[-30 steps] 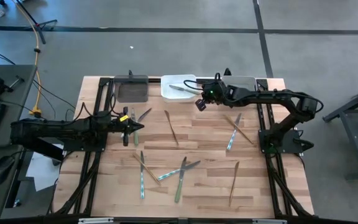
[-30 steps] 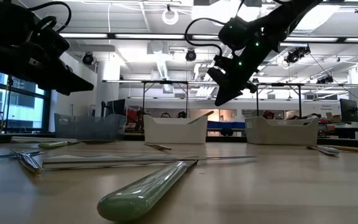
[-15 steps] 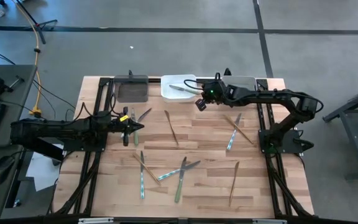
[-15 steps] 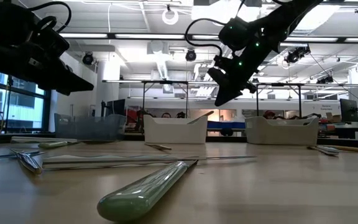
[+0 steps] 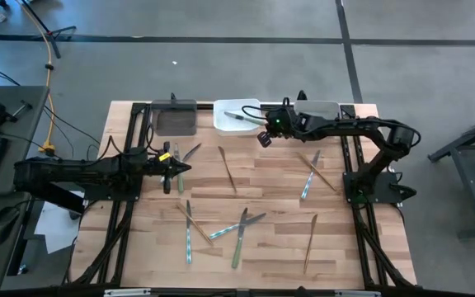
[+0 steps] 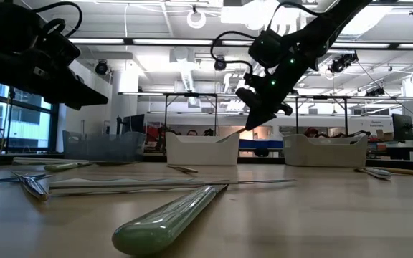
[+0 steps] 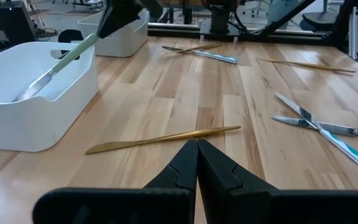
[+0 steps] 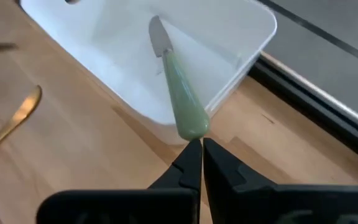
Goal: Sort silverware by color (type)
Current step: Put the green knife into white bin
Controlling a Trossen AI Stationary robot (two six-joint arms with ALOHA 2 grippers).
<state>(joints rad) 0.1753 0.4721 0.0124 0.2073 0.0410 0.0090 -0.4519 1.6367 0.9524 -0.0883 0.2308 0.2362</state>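
A pale green-handled knife (image 8: 178, 93) lies blade-down in the white bin (image 5: 225, 124), its handle leaning on the bin's near rim and sticking out over it. It also shows in the left wrist view (image 7: 61, 62) and the low view (image 6: 229, 135). My right gripper (image 8: 201, 149) is shut, with its tips right at the handle's free end, just off the bin's near right corner (image 5: 263, 139). My left gripper (image 5: 176, 169) is shut and empty above the table's left side (image 7: 197, 152). Other knives lie loose on the table. My right gripper's shut fingertips (image 8: 193, 151) stand at the free end of the green knife's handle (image 8: 192, 127), coming slanting down from the table's near right. I cannot tell whether they touch it. The knife rests on the bin's rim with its blade inside.
A dark bin (image 5: 174, 120) stands left of the white one, and a pale bin (image 5: 324, 108) right of it, partly under my right arm. Loose pieces: a brown one (image 5: 228, 169), a crossed pair (image 5: 312, 172), a cluster (image 5: 221, 229) and a brown one (image 5: 310, 241).
My right gripper has shifted a little toward the table's left and down, closer to the green knife's handle end at the white bin, and has turned slightly. The knife stays leaning in the bin.
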